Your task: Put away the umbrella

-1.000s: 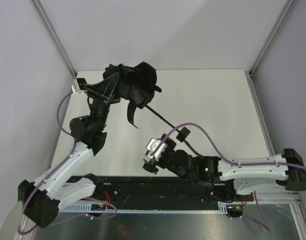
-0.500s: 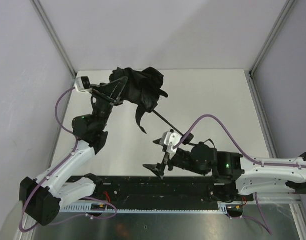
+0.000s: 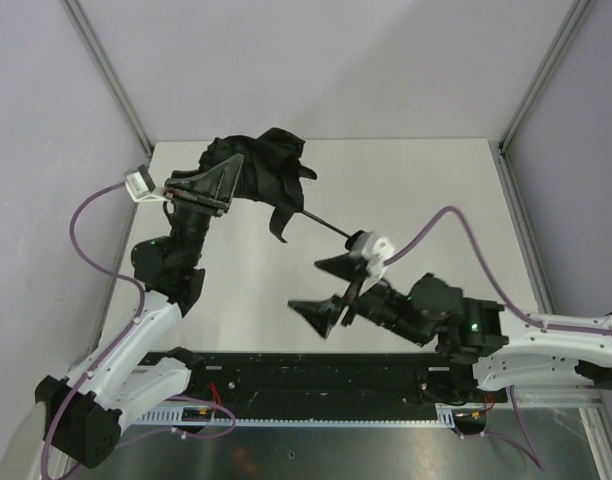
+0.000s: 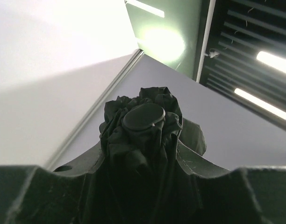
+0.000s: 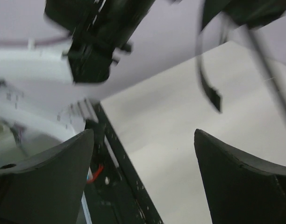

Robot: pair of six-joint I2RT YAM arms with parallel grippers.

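My left pincer (image 3: 226, 172) is clenched partway on the umbrella (image 3: 271, 165), gripping the bunched black canopy. From the left wrist, the crumpled cloth fills the gap between my two fingers (image 4: 45, 196), and the round flat cap (image 4: 143, 116) at the top of the bundle pokes out past their tips. My right pincer (image 3: 329, 290) is spread wide and grasps nothing. Only bare bench (image 5: 171, 140) shows between its two dark pads (image 5: 246, 182).

The umbrella is held up over the far left part of the bench (image 3: 436, 190). Its fabric is loose and rumpled rather than neatly wrapped. A narrow strap (image 3: 278, 225) dangles from the bundle toward the bench. The thin dark shaft (image 3: 321, 226) slants out of the cloth toward my right arm and ends by the white camera housing (image 3: 374, 246) on that wrist. I cannot make out the knob there. From the right wrist the shaft (image 5: 269, 70) is a blurred line beyond my right-hand pad, outside the gap.
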